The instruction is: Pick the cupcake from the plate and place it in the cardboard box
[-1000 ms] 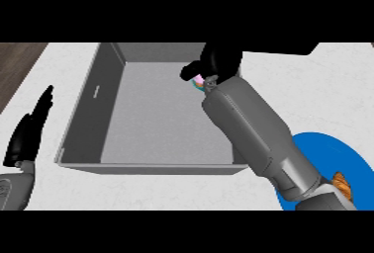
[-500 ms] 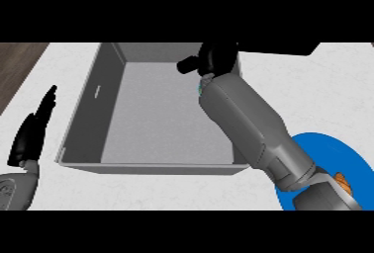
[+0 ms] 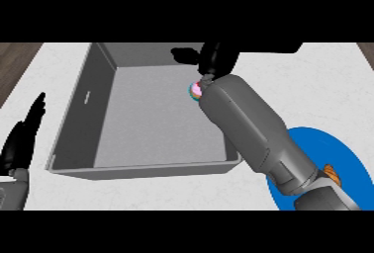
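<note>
Head view, the only one: our right hand [image 3: 211, 57] reaches over the far right wall of the box [image 3: 80, 118], forearm running up from the lower right. The cupcake [image 3: 195, 90] shows as a pink and teal sliver just under the wrist, inside the box near that wall; most of it is hidden. We cannot tell whether the fingers are curled round it or have let go, since the forearm covers the contact. Our left hand [image 3: 25, 136] rests open at the left edge, fingers up, outside the box's left wall. The blue plate [image 3: 343, 163] sits on the counter [image 3: 321, 84] at lower right, partly under the forearm, with an orange bit [image 3: 331, 173] at its edge. We judge this the placing step, close to done: the cupcake is already over or on the box floor. The next move calls for letting it settle and lifting the hand straight up, clear of the right wall. Box floor has plenty of open room toward the left and near side; the tight spot is the wall beside the wrist.
</note>
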Robot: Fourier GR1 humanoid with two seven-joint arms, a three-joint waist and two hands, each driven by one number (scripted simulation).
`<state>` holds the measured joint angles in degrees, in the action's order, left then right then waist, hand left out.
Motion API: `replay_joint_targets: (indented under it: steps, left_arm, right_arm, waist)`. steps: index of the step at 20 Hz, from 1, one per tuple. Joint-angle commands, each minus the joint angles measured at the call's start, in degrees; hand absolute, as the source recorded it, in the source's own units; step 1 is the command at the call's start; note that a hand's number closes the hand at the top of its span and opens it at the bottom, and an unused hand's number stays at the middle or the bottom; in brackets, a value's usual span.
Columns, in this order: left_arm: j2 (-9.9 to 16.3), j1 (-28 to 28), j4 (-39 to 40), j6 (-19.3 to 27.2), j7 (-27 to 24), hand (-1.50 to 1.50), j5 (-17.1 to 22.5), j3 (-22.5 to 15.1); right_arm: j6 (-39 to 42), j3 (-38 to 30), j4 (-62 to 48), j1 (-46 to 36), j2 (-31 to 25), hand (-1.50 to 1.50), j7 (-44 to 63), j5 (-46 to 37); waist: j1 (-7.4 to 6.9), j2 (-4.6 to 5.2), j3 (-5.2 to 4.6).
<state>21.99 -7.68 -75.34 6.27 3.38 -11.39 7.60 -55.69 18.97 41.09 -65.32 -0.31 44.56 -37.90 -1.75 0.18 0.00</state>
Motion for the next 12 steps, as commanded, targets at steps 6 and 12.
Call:
replay_joint_targets:
  steps: [6,12]
  left_arm:
    - [-1.0,3.3,-2.3,1.8,1.7,0.0,-0.9,0.9]
    - [0.0,5.7,-1.4,1.6,-0.8,0.0,-0.4,2.7]
  right_arm:
    - [-2.3,1.8,23.3,19.6,-2.2,-1.5,5.6,-6.0]
    - [5.7,3.6,46.1,34.8,-9.2,-1.5,11.3,-11.0]
  waist:
    - [3.97,-1.12,0.01]
    - [5.63,-1.5,-0.06]
